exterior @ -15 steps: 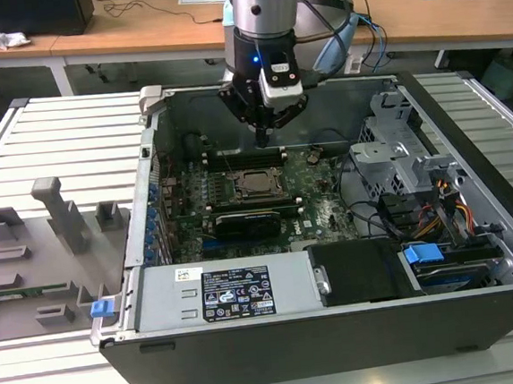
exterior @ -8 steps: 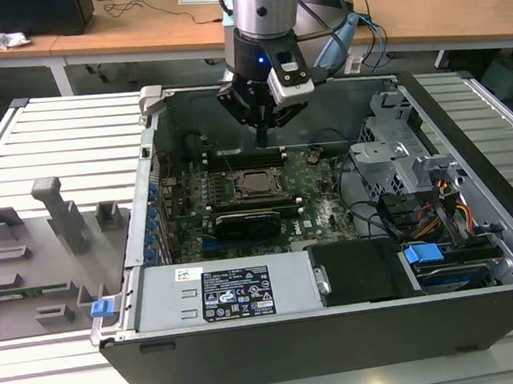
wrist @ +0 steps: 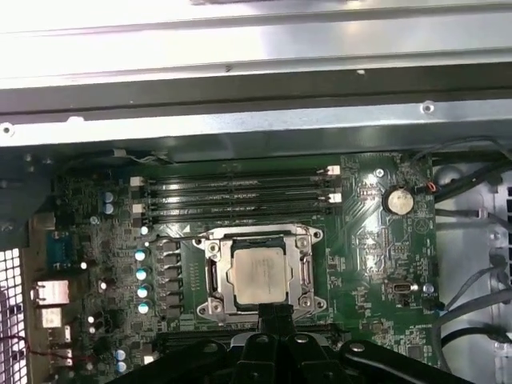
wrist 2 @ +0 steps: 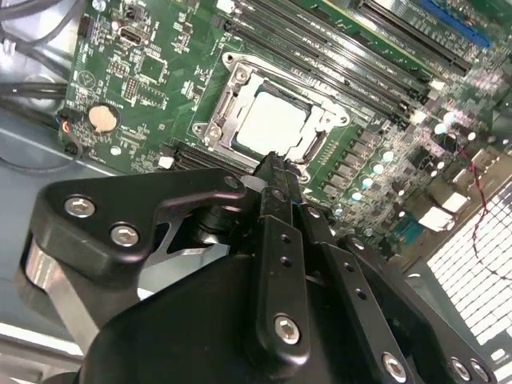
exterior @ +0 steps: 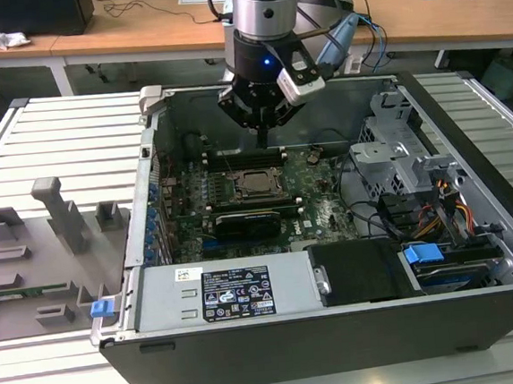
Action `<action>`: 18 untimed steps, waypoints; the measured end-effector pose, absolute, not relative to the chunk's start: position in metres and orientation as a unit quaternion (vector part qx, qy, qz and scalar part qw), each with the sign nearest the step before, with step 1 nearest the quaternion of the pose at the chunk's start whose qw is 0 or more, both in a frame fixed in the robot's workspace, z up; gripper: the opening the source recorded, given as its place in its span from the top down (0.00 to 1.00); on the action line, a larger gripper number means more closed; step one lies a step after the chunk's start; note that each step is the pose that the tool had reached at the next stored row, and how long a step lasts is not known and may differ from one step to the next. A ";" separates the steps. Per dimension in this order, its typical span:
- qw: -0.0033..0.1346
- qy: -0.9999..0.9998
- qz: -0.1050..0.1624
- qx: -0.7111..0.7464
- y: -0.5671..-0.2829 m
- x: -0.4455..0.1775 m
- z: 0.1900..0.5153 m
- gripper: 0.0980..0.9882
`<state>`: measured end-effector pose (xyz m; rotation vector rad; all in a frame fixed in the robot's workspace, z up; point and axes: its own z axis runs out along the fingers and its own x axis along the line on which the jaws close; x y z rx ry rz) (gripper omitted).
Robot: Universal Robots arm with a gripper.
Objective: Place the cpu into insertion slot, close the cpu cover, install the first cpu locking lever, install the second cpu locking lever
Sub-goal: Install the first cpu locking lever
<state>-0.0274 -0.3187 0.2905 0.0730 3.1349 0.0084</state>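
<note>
The cpu lies flat in its socket on the green motherboard, its silver top showing in both wrist views. The cpu cover, a silvery frame, lies down around it with the chip showing through its window. My gripper hangs well above the board, over the socket, fingers shut together and holding nothing. Its black fingertips overlap the socket's rim in both wrist views. I cannot tell how the locking levers stand.
The open computer case walls in the board. A metal drive cage and cables stand at the exterior view's right, and a power supply at the front. Memory slots run beside the socket. A grey fixture tray lies left of the case.
</note>
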 end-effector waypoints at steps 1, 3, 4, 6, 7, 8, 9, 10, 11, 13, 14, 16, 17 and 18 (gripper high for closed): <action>0.003 1.000 0.003 0.019 -0.319 -0.028 0.290 0.99; 0.007 1.000 0.003 0.016 -0.319 -0.037 0.290 0.99; 0.008 1.000 0.003 0.016 -0.319 -0.039 0.290 0.99; 0.009 1.000 0.003 0.016 -0.319 -0.042 0.289 0.99; 0.009 1.000 0.003 0.015 -0.319 -0.043 0.289 0.99; 0.009 1.000 0.003 0.012 -0.319 -0.043 0.289 0.99; 0.009 1.000 0.003 0.010 -0.319 -0.043 0.289 0.99; 0.009 1.000 0.003 0.005 -0.319 -0.043 0.289 0.99; 0.009 1.000 0.003 -0.004 -0.319 -0.043 0.289 0.99; 0.009 1.000 0.003 -0.027 -0.319 -0.043 0.288 0.99; 0.010 1.000 0.003 -0.028 -0.319 -0.044 0.288 0.99; 0.011 1.000 0.003 -0.028 -0.319 -0.048 0.287 0.99; 0.012 1.000 0.003 -0.028 -0.319 -0.051 0.285 0.99; 0.013 1.000 0.003 -0.028 -0.319 -0.054 0.284 0.99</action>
